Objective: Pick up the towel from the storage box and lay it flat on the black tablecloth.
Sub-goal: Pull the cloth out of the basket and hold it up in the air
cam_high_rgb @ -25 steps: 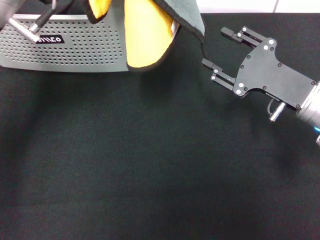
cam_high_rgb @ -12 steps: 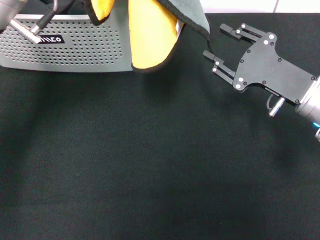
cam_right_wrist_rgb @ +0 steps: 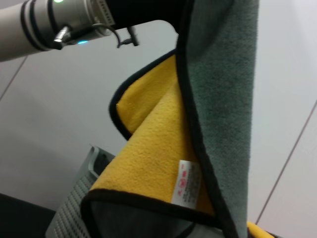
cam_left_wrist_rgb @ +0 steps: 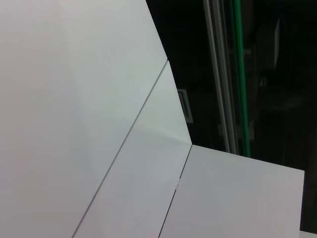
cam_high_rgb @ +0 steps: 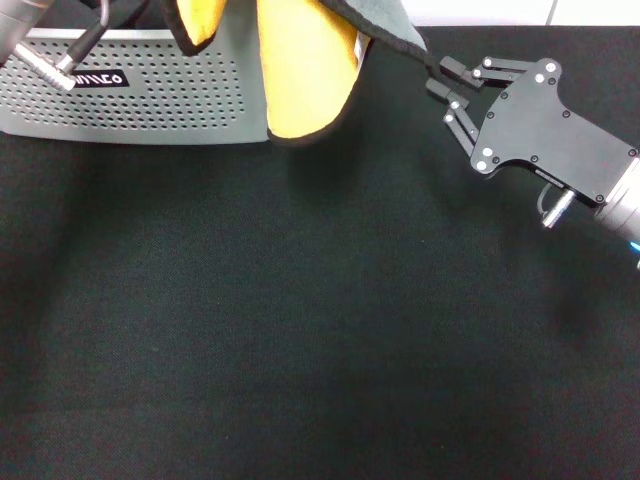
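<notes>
Head view: towel (cam_high_rgb: 300, 70) hanging lengthwise, long axis near vertical, yellow face toward the camera, rounded lower end dangling in front of the storage box (cam_high_rgb: 130, 90) near its right end, just above the black tablecloth (cam_high_rgb: 300, 330). Grey face with dark trim draping off toward the right at the top. Upper part cut off by the frame edge. Left arm only partly visible at the top left corner, above the box; its tool out of sight. Right arm reaching in from the right edge, well above the cloth, black plate tilted, right tool (cam_high_rgb: 447, 88) pointing toward the towel's grey trailing edge. Fingers (cam_high_rgb: 455, 70) apart, a narrow gap between them, tips right at the dark trim; actual contact impossible to tell.

Left wrist view: only white panels and a dark background with a green strip; no towel, no tool.

Right wrist view: towel (cam_right_wrist_rgb: 163, 148) close up and hanging, yellow fold with small white tag (cam_right_wrist_rgb: 185, 183), grey face (cam_right_wrist_rgb: 223, 89) falling alongside, dark trim along every edge. Left arm (cam_right_wrist_rgb: 54, 22) above, holding the cloth's upper part; grip itself hidden behind fabric. Corner of the storage box (cam_right_wrist_rgb: 74, 203) below.
</notes>
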`<state>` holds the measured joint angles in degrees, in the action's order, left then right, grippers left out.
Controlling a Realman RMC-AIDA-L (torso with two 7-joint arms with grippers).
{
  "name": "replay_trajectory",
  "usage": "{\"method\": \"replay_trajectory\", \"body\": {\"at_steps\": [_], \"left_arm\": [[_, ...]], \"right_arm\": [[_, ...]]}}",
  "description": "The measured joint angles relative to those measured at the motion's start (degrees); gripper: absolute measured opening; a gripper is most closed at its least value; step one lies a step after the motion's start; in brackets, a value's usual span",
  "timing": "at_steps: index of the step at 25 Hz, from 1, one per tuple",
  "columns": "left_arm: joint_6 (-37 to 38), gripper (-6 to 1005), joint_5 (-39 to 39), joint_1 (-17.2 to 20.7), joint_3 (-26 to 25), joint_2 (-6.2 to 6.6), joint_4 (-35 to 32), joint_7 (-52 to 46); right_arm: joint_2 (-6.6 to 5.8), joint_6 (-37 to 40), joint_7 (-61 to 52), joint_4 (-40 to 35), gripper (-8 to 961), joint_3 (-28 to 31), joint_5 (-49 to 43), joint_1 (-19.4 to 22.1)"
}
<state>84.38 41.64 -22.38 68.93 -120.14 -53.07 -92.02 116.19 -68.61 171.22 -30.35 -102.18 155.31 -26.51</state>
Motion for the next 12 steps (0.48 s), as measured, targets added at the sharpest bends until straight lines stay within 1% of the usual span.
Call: {"method": "replay_trajectory", "body": {"at_steps": [8,12], "left_arm": [[0.0,63,0.0,0.12,-0.01,0.0,0.01,0.0],[0.0,63,0.18,0.46,0.06,0.06,0.01,-0.21]], "right_arm": [[0.0,-0.03,-0.02,-0.06,127,0.31,0.37,0.23],[0.0,0.04,-0.04,-0.06,32,0.34,1.0,0.24]]}}
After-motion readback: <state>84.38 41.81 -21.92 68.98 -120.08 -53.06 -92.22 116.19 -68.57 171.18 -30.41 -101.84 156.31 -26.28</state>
